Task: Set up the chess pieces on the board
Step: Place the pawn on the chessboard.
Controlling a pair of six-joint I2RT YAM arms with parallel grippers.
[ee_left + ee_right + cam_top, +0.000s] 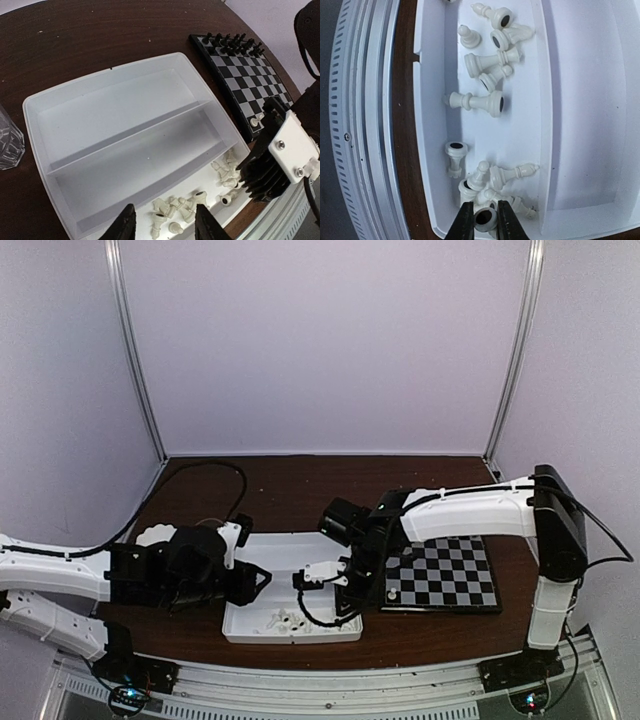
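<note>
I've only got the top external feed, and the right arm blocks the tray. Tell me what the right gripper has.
Observer: The right gripper has its fingers close on either side of a white piece in the tray; I cannot tell whether they pinch it.
Operator: Report the left gripper.
Observer: The left gripper is open over the tray, holding nothing.
Operator: Now the board.
Observer: Along one edge of the board, black pieces stand in rows; a lone white piece stands near the opposite edge.

Pale lilac walls [320,340] with metal posts [135,350] enclose a dark wooden table [290,485].
</note>
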